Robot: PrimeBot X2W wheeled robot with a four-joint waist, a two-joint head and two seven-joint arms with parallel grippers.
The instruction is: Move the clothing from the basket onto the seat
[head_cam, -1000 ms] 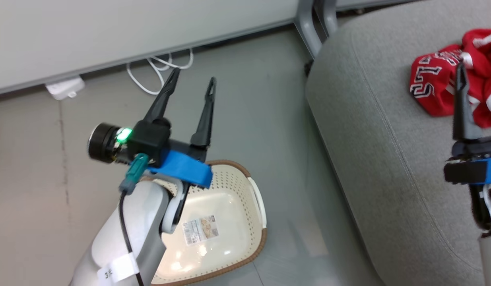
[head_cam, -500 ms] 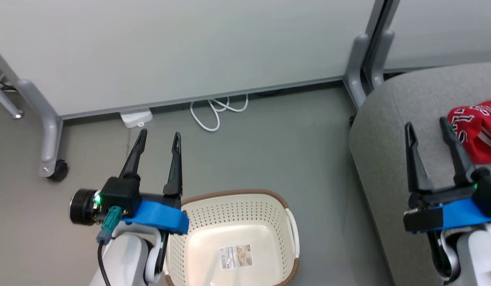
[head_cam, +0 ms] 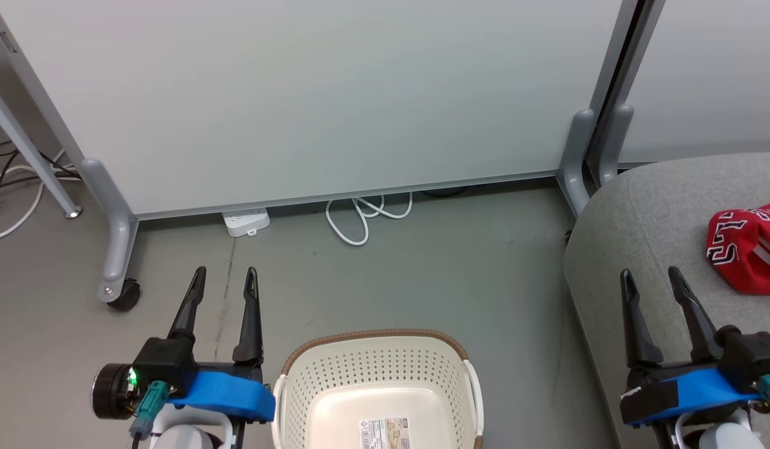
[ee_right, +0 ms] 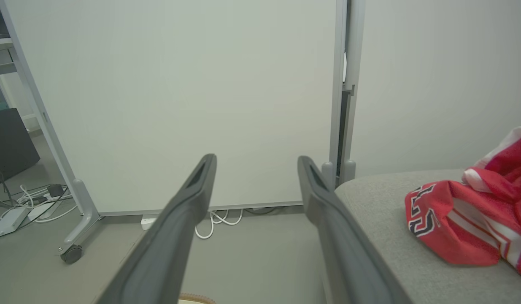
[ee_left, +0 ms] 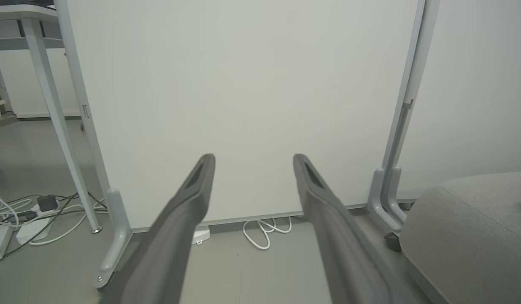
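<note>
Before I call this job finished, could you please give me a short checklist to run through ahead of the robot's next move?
1. Basket free of garments: the part in view is bare down to its label sticker, but the near end is cut off. Cannot tell.
2. Clothing resting on the seat: the red bundle lies on the grey cushion. Ok.
3. Both garments present: the bundle runs off the picture's edge. Cannot tell.
4. Left gripper open and empty, beside the basket. Ok.
5. Right gripper open, empty and clear of the clothing. Ok.
</note>
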